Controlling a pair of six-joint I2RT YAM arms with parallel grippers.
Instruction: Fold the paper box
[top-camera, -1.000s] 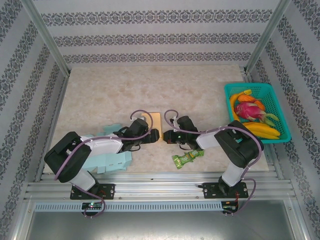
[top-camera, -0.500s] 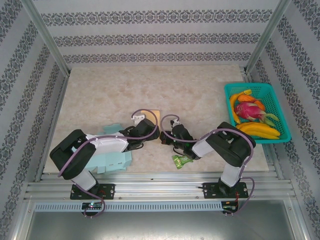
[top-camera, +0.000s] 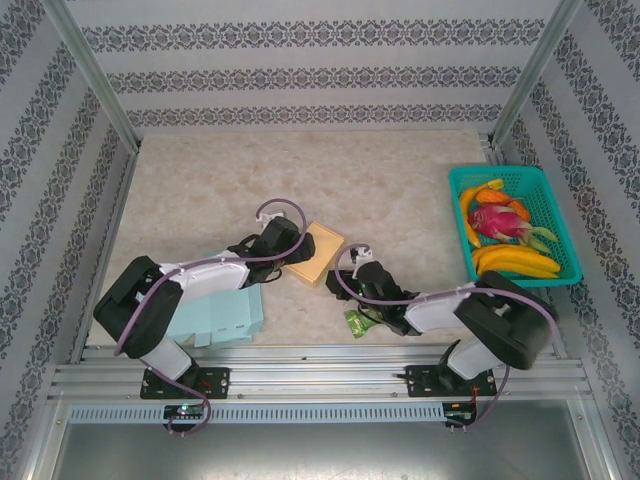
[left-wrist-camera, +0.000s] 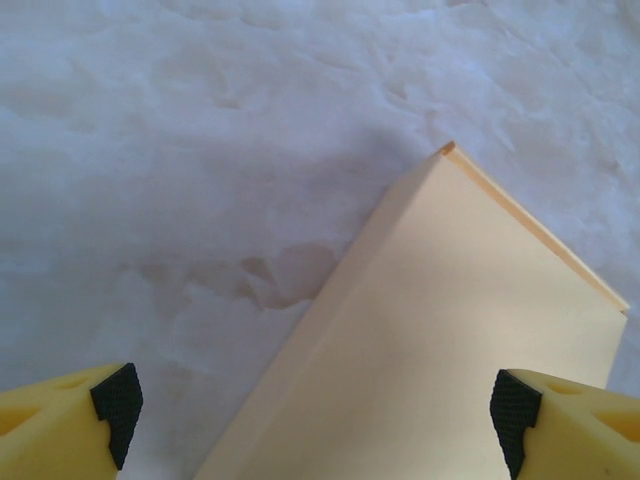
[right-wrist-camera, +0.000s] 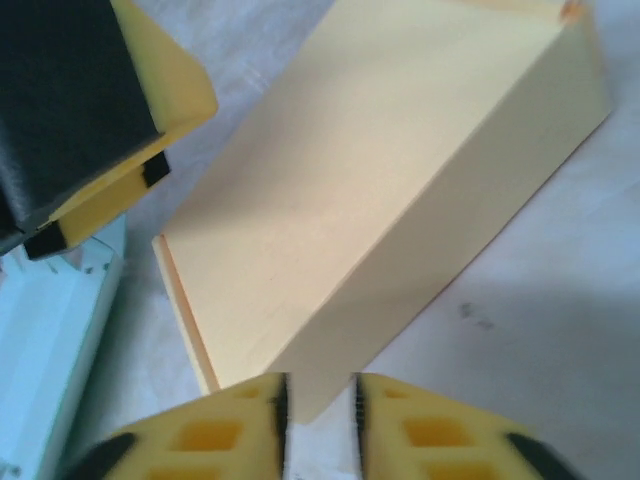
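Cream paper box (left-wrist-camera: 430, 330), near end cut off, left end effector (left-wrist-camera: 315, 405) spread wide

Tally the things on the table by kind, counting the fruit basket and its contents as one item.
Paper boxes: 2, the cream box and the pale blue box
Snack packets: 1, the green packet
Fruit baskets: 1, the teal basket
Total: 4

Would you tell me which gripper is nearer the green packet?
Right. The right gripper sits just beyond the green packet; the left gripper is farther off, across the yellow box.
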